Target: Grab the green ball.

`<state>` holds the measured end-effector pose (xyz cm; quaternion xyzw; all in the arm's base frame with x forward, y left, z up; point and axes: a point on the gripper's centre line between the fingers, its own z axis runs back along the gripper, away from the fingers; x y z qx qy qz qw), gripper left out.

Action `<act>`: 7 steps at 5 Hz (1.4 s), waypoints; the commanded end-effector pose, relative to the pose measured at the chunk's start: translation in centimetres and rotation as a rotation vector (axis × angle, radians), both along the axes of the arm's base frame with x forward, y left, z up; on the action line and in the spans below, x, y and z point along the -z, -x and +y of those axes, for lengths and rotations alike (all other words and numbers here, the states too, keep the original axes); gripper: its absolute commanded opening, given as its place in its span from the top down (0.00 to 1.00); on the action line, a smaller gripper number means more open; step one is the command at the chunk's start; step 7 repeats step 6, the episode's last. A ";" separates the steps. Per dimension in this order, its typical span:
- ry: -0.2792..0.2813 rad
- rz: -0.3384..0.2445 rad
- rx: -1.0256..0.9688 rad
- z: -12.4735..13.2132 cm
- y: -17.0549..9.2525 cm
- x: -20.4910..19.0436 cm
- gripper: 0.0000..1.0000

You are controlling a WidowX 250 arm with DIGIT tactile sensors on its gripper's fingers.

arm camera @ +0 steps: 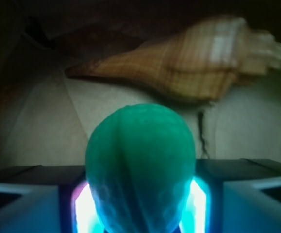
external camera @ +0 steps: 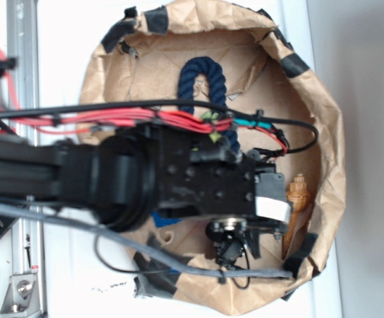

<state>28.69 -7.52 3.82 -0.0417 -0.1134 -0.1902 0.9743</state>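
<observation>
Teal-green and finely ridged, the green ball (arm camera: 140, 170) is seen in the wrist view seated between the two fingers of the gripper (arm camera: 140, 204), its sides pressed against the lit pads (arm camera: 198, 204) on either hand. The jaws are drawn in narrow around it, with no gap visible between ball and pad, so the ball is judged to be held. Behind it, a tan seashell (arm camera: 189, 60) lies on the paper floor, apart from the ball.

In the exterior view the arm (external camera: 112, 175) is stretched over a bin lined with brown paper (external camera: 324, 132), and the gripper end is lowered at the right side beside the seashell (external camera: 296, 212); the ball itself is hidden there by the arm. A dark blue rope loop (external camera: 201, 79) lies farther back in the bin, untouched.

The reach and the closing are thus taken as done. Whether the ball is already lifted off the paper cannot be told from these views; what is left, if anything, is judged to be raising it clear without the rounded surface slipping from the pads
</observation>
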 end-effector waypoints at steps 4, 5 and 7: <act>-0.124 0.071 -0.865 6.8 2.3 -15.0 1.00; -0.158 0.116 -0.859 6.5 3.0 -14.2 1.00; -0.166 0.114 -0.844 5.9 3.5 -13.5 1.00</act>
